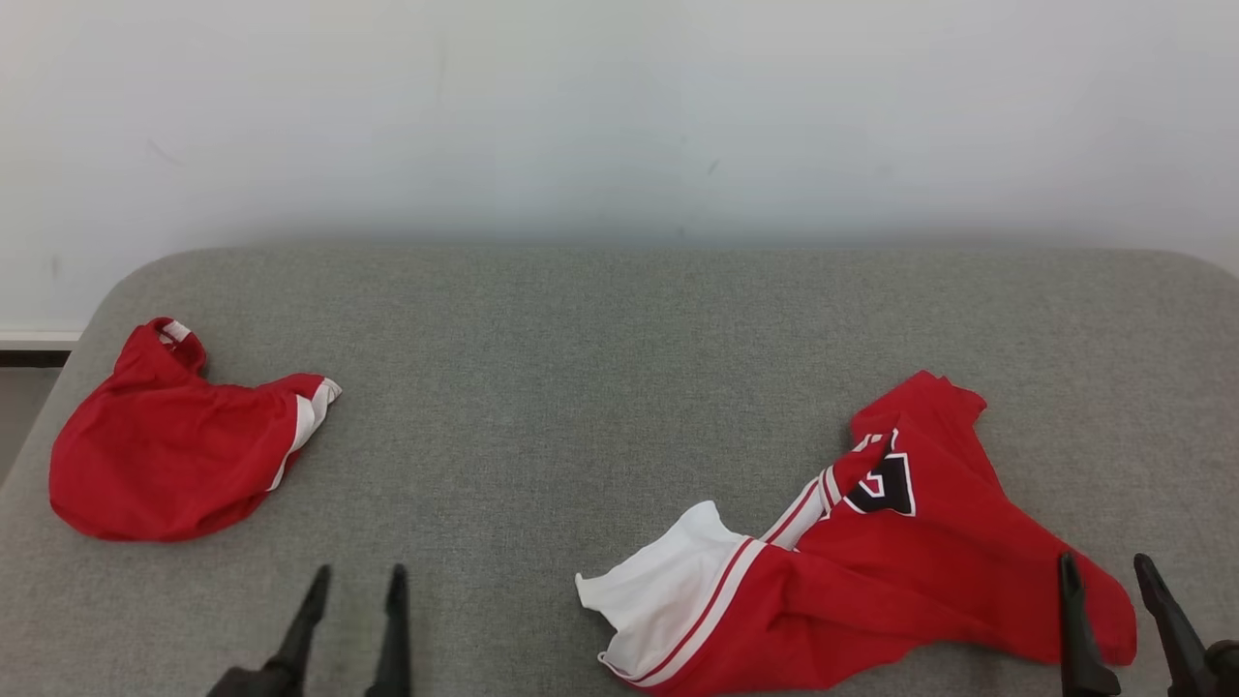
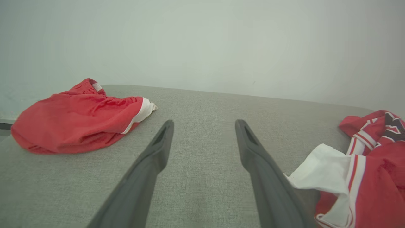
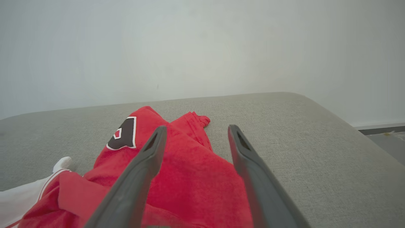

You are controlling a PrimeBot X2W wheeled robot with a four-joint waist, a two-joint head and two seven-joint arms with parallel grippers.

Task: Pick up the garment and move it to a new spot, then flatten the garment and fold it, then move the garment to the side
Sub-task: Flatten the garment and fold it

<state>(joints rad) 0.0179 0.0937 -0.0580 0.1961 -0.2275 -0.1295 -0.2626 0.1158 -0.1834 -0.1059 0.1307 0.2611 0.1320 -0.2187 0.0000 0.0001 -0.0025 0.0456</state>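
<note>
The garment (image 1: pixel 871 571) is a red jersey with white panels, striped trim and a black emblem. It lies crumpled on the grey padded surface (image 1: pixel 619 368) at the front right. My right gripper (image 1: pixel 1104 566) stands open just above the jersey's right edge. In the right wrist view its fingers (image 3: pixel 196 128) straddle red cloth (image 3: pixel 196 177) lying loose below them, and nothing is gripped. My left gripper (image 1: pixel 358 579) is open over bare surface at the front left. In the left wrist view (image 2: pixel 204 123) the jersey's white end (image 2: pixel 322 171) lies to its right.
A second red piece of clothing (image 1: pixel 174 455) with white trim lies bunched at the far left, also seen in the left wrist view (image 2: pixel 79 117). A pale wall rises behind the surface. The surface's rounded right edge drops to the floor (image 3: pixel 386 142).
</note>
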